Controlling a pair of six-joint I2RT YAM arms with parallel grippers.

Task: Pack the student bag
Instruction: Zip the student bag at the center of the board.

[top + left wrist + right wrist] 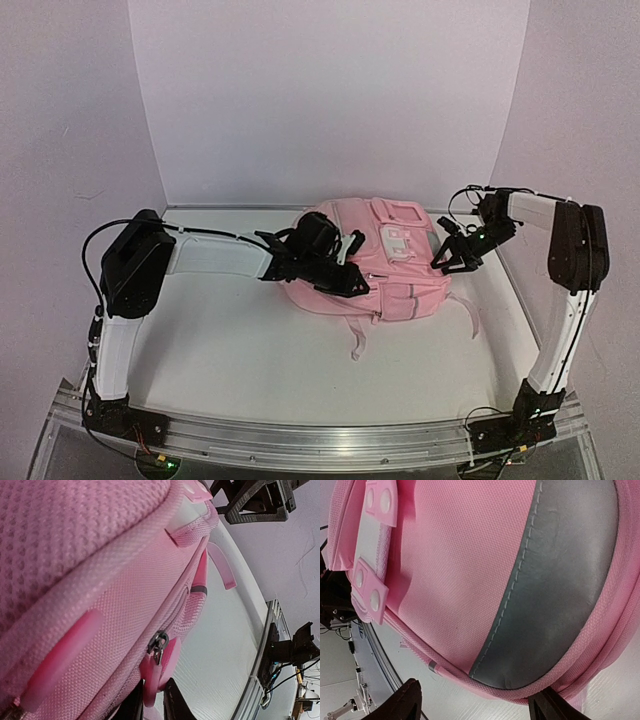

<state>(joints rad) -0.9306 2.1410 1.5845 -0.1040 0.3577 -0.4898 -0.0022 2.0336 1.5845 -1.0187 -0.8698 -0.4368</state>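
While my left gripper (152,705) has its fingers around the bag's zip pull (156,674), the right gripper (477,703) gapes open; I can't read the label (400,243).

A white table (250,340) with a metal rail (330,442) along its near edge — plain white walls (330,100) stand behind and beside it.

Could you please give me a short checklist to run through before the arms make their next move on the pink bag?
1. Student bag lying flat on the table: ok.
2. Zip pull between the fingers of the left gripper: ok.
3. Left grip firm enough to tug the zip: cannot tell.
4. Right gripper bracing the bag: not ok, jaws wide open at its side, nothing clamped.
5. Zip opened: not ok, it looks closed in the left wrist view.
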